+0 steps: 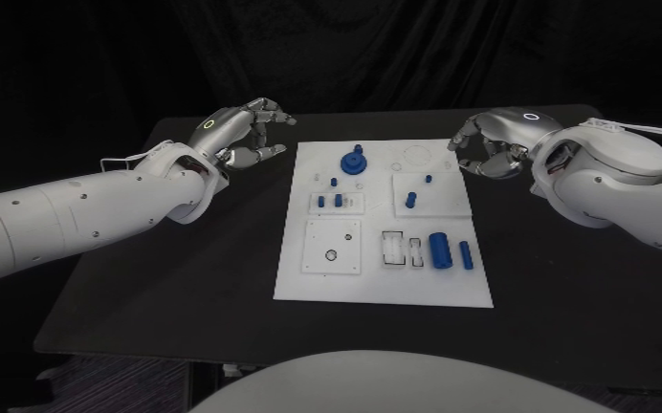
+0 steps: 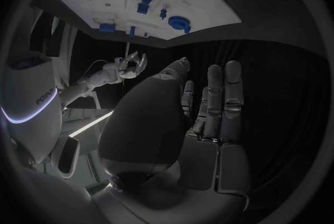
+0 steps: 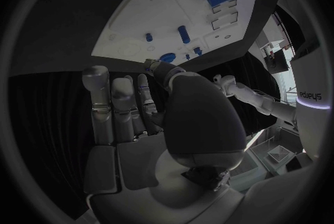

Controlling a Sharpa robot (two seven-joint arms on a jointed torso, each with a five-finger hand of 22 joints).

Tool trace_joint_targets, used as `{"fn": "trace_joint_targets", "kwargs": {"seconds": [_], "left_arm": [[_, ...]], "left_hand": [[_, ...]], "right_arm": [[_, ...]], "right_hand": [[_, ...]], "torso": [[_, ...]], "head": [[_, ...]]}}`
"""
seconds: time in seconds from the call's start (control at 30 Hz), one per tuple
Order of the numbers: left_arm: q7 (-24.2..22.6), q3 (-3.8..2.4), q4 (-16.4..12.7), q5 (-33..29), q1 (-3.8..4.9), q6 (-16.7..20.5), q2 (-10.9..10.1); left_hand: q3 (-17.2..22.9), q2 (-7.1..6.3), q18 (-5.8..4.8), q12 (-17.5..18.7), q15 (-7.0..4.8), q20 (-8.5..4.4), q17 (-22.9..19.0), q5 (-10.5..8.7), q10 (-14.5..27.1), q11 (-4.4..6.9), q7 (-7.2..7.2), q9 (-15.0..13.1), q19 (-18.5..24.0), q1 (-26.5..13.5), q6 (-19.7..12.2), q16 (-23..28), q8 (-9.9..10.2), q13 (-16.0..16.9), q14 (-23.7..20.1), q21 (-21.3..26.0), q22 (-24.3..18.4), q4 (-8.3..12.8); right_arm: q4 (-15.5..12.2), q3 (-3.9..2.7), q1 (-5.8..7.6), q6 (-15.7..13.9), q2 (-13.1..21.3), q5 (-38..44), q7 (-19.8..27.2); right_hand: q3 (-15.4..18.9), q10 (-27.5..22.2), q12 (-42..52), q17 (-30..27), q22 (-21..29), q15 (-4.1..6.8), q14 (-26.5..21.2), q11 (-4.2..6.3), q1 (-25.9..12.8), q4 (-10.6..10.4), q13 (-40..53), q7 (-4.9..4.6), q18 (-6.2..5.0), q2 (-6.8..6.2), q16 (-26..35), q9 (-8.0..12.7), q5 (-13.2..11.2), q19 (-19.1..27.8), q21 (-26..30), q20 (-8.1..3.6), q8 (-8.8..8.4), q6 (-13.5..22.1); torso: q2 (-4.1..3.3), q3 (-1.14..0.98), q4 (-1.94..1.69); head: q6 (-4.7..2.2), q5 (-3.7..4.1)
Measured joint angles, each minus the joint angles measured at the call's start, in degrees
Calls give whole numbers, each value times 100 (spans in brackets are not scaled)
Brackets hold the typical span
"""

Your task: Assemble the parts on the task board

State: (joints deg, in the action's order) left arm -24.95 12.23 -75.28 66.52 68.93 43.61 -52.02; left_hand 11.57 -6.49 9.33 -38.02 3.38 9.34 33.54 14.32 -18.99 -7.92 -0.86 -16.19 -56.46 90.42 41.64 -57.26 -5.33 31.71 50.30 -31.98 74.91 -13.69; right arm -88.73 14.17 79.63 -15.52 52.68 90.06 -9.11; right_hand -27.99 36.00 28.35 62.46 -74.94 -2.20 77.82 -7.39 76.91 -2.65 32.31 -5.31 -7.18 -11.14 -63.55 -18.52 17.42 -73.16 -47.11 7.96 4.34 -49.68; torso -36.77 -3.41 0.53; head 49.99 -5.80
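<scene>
Head view: the task board (image 1: 311,284) lies mid-table (image 1: 165,279), its blue parts (image 1: 440,249) untouched. The left hand (image 1: 246,136) and right hand (image 1: 486,150) flank its far corners — both empty with fingers loosely apart — probably poised for a first reach.

The task board (image 1: 315,279) is a white rectangular plate lying flat in the middle of the black table, its long side running away from the robot, with smaller white square panels and slotted fixtures set into its surface. At its far end a blue round gear-like part (image 1: 355,161) lies flat, and nearer the middle several small blue pegs (image 1: 328,201) and one blue pin (image 1: 411,201) stand in the panels. At the near right a thick blue cylinder (image 1: 440,249) lies on its side just beside a slimmer blue rod (image 1: 467,255), both lengthwise along the board.
</scene>
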Motion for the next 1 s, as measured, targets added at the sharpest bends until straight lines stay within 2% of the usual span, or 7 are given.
{"fn": "trace_joint_targets", "kwargs": {"seconds": [0.13,0.27,0.33,0.43,0.6,0.87,1.0], "left_arm": [[-417,2,-237,-746,-6,46,-94],[-869,3,-511,-1727,-18,-29,-228],[-1029,1,-644,-2276,-20,-181,-314],[-1156,-1,-788,-2958,-22,-484,-415],[-1247,10,-948,-3703,-39,-988,-483],[-1336,6,-1030,-4551,-52,-1859,-481],[-1352,8,-1037,-4744,-64,-2137,-476]], "left_hand": [[35,41,-1,-76,32,24,-278,288,-565,-16,305,-17,131,41,378,429,-66,-332,-225,246,0,-35],[0,121,-9,108,355,177,-849,749,-738,-160,548,31,880,-102,621,1338,-52,-743,-1043,794,-33,-176],[-33,158,-139,218,523,246,-1207,844,-715,-183,567,107,1548,-137,640,1797,25,-1002,-1546,1363,-300,-208],[-208,295,-139,304,332,133,-1850,1186,-774,4,559,226,2250,-70,816,2427,82,-1506,-2089,2245,-917,-272],[-409,506,-139,531,113,-24,-2467,1309,-517,280,562,443,2946,5,725,3070,135,-2069,-2660,2827,-1571,-274],[-491,717,-138,592,294,199,-2923,1793,-412,177,597,675,3059,216,647,3312,135,-2569,-2695,2831,-2146,-251],[-491,729,-138,592,339,261,-2964,1793,-404,130,597,700,3021,229,647,3312,134,-2633,-2650,2831,-2212,-251]], "right_arm": [[245,5,-124,125,-137,56,44],[407,7,-217,189,-253,97,99],[450,6,-264,211,-298,112,129],[460,7,-300,236,-338,131,153],[440,3,-352,246,-369,167,159],[495,5,-421,236,-492,247,143],[549,4,-466,234,-527,275,137]], "right_hand": [[324,7,-323,-61,0,-22,-6,-67,97,-33,-493,-7,1,93,-59,128,-111,-55,-43,55,-42,91],[477,245,-389,-97,0,-42,3,-48,223,-80,-780,-30,1,124,-127,215,-127,-112,-96,39,-42,87],[493,367,-390,-126,1,-42,3,-29,252,-66,-887,-63,1,143,-144,242,-127,-130,-97,44,-42,54],[493,454,-390,-141,1,-42,3,-11,336,-66,-977,-59,1,146,-148,255,-127,-169,-148,22,-42,16],[424,592,-422,-183,1,-42,3,-6,469,33,-1136,-130,1,102,-189,300,75,-190,-164,2,-42,7],[378,754,-456,-191,1,-9,36,8,469,43,-1308,-130,1,102,-236,335,162,-230,-238,2,-42,7],[362,793,-466,-206,1,-2,44,12,469,27,-1365,-107,2,102,-236,339,162,-250,-237,-18,-34,-16]], "torso": [[1,32,-54],[1,62,-99],[-2,90,-136],[-7,158,-229],[-13,258,-333],[-24,426,-400],[-26,465,-410]], "head": [[0,122],[0,268],[0,350],[0,493],[0,627],[0,698],[0,717]]}}
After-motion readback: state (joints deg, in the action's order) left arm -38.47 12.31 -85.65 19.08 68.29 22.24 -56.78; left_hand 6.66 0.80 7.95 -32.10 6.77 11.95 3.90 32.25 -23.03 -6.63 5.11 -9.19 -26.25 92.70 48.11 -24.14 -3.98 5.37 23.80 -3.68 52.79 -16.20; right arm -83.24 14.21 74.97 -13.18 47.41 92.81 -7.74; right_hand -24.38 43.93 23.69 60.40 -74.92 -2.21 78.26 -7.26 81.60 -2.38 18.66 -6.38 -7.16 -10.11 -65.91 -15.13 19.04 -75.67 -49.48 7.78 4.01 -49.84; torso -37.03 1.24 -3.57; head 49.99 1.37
